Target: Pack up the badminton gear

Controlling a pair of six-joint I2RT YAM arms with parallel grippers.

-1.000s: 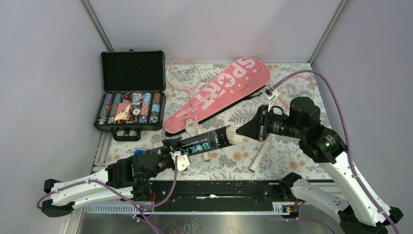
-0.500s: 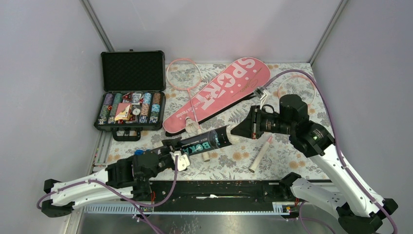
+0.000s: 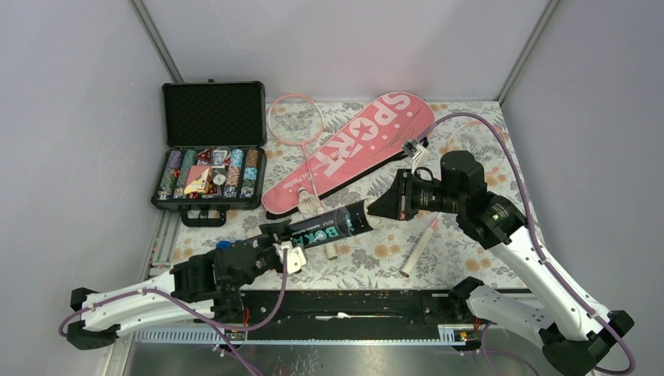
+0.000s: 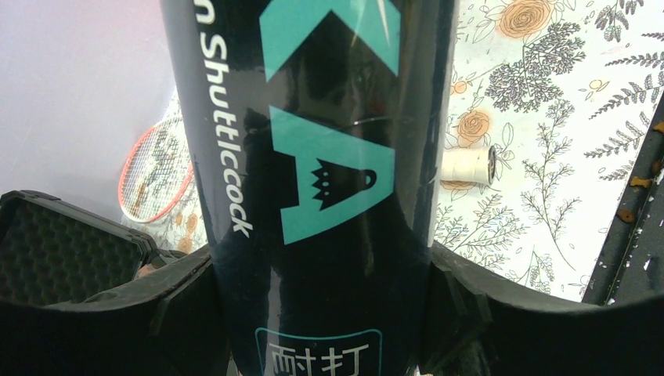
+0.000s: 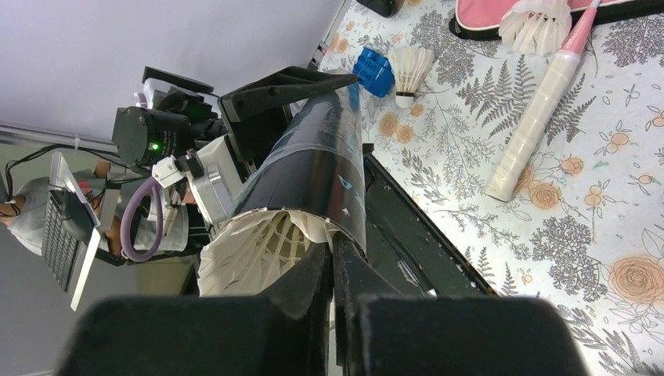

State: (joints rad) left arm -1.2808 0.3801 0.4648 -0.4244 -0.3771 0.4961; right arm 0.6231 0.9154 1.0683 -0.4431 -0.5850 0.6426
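Above the floral tablecloth [image 3: 368, 262], your left gripper [image 3: 272, 236] clamps the black tube [image 3: 329, 225] near its lower end. The right gripper [image 3: 377, 209], fingers together, meets the mouth, which is packed with shuttlecocks [image 5: 262, 251]. Likely light, glossy, crushable: grip the barrel gently.

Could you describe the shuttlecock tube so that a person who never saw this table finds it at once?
On the floral table, look at the near middle, in front of the pink SPORT bag. A long black tube slants, clamped by the left gripper. It alone bears teal lettering, and white feathers fill its open end.
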